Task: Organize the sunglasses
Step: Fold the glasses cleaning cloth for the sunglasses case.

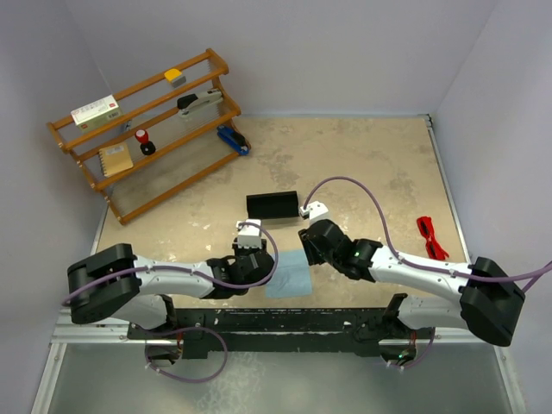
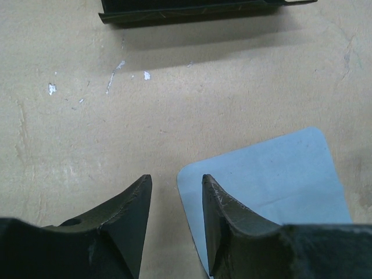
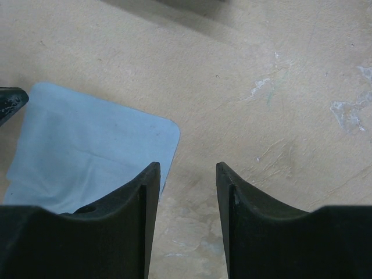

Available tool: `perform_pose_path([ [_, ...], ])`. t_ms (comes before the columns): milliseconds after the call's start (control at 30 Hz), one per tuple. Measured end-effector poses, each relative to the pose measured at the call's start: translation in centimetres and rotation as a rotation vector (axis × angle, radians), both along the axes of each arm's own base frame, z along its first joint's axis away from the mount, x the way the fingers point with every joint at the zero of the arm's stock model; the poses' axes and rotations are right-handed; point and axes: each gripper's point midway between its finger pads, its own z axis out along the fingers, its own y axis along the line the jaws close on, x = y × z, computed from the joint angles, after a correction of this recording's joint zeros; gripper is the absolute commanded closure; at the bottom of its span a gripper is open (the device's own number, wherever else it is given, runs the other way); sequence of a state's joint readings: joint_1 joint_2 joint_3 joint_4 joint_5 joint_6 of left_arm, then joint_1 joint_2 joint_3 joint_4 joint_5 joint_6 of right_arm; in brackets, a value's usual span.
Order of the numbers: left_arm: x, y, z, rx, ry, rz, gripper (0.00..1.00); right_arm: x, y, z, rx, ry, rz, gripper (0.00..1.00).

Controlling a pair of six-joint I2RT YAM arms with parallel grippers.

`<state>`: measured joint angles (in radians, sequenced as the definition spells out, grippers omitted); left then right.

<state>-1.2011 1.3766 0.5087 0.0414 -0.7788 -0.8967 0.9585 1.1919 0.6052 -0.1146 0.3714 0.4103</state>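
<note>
Overhead bearings, with 12 o'clock pointing away from my bases.

Sunglasses [image 1: 431, 239]: red, lying on the desk [image 1: 371, 164] at its 3 o'clock edge, just beyond my right forearm. They are well apart from both sets of fingers, and nothing touches them.

Left fingers [image 2: 174, 180]: partly open with a moderate gap, gripping nothing. Through the gap I see bare desk and the rounded corner of the pale blue cloth [image 2: 273, 180], just inside the finger on the 3 o'clock side. I cannot tell whether the tips touch the desk.

Right fingers [image 3: 187, 168]: also partly open and gripping nothing. There is bare desk in the gap, and the cloth's corner shows beside the finger on the 9 o'clock side.

The cloth lies flat toward the desk's 6 o'clock edge, between my two wrists. The black case [image 1: 272, 204] sits at 12 o'clock of the cloth, near the desk's middle and apart from the cloth. A wooden rack [image 1: 147, 129] holding small items stands at 10 o'clock, by the wall.
</note>
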Motion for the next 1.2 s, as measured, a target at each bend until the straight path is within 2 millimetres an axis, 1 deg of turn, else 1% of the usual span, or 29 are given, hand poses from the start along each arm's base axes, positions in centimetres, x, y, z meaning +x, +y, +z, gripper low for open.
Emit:
perform_pose_path([
  [433,-0.5,-0.5,-2.0,0.041,0.04,-0.039,0.63,-0.1,0.2,-0.1,0.01,0.015,0.009,0.53],
  [600,-0.3,-0.8,-2.1,0.037,0.036,-0.042,0.64,-0.1,0.1,-0.1,0.011,0.016,0.004,0.53],
  [633,-0.3,-0.9,-2.1,0.036,0.034,-0.043,0.65,-0.1,0.1,-0.1,0.011,0.015,0.004,0.53],
  [700,-0.2,-1.1,-2.1,0.031,0.033,-0.043,0.71,-0.1,0.1,-0.1,0.013,0.016,0.002,0.53],
  [867,-0.1,-1.4,-2.2,0.024,0.031,-0.045,0.73,0.0,0.1,-0.1,0.013,0.017,0.001,0.53],
  [967,-0.2,-1.6,-2.2,0.017,0.034,-0.049,0.77,0.0,0.1,-0.1,0.014,0.017,0.0,0.53],
  [1100,-0.2,-1.6,-2.2,0.014,0.036,-0.051,0.87,0.0,0.1,-0.1,0.016,0.018,-0.001,0.53],
  [1200,-0.2,-1.7,-2.2,0.014,0.039,-0.053,0.87,0.0,0.1,-0.1,0.016,0.018,-0.001,0.53],
])
